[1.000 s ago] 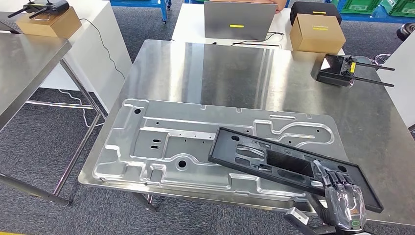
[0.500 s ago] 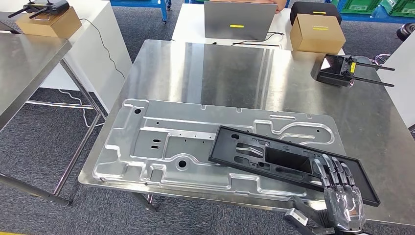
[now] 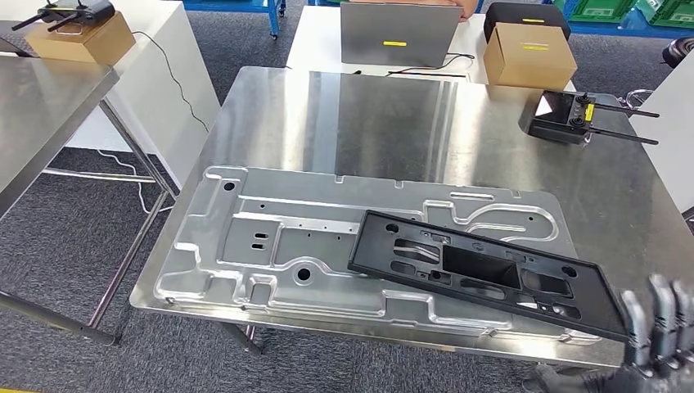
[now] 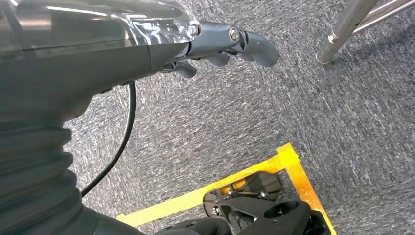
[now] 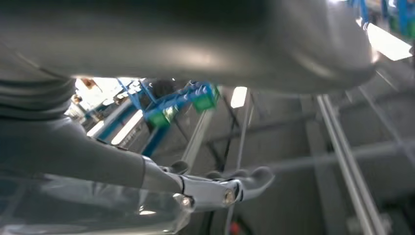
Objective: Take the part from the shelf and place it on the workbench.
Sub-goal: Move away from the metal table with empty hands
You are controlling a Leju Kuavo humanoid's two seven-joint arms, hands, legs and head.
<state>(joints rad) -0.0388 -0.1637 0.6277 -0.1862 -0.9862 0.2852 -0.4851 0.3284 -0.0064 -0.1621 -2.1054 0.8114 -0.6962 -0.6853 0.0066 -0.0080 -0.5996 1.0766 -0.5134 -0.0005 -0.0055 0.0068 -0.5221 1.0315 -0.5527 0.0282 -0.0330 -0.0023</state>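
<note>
The left hand (image 4: 215, 46) hangs above the carpet, fingers open on nothing. The black part (image 3: 483, 273) lies on the silver panel (image 3: 270, 237) atop the worktop (image 3: 385, 115). Beside its near corner, the right hand (image 3: 655, 327) holds nothing, fingers apart. Placing looks done; next, drawing the arm clear.

Readable text: none in any view.
Laptop (image 3: 399, 33): a yellow sticker on the lid; its print is too small to read.
Cardboard box (image 3: 528, 56): a yellow label on the top face, right of the laptop; no characters legible.
Black case (image 3: 524, 14): a small yellow label on top, behind the cardboard box; illegible.
Controller (image 3: 563, 116): a yellow mark near its antennas, no lettering to make out.
Floor (image 4: 293, 122): a yellow line marking on the grey carpet, without characters.
</note>
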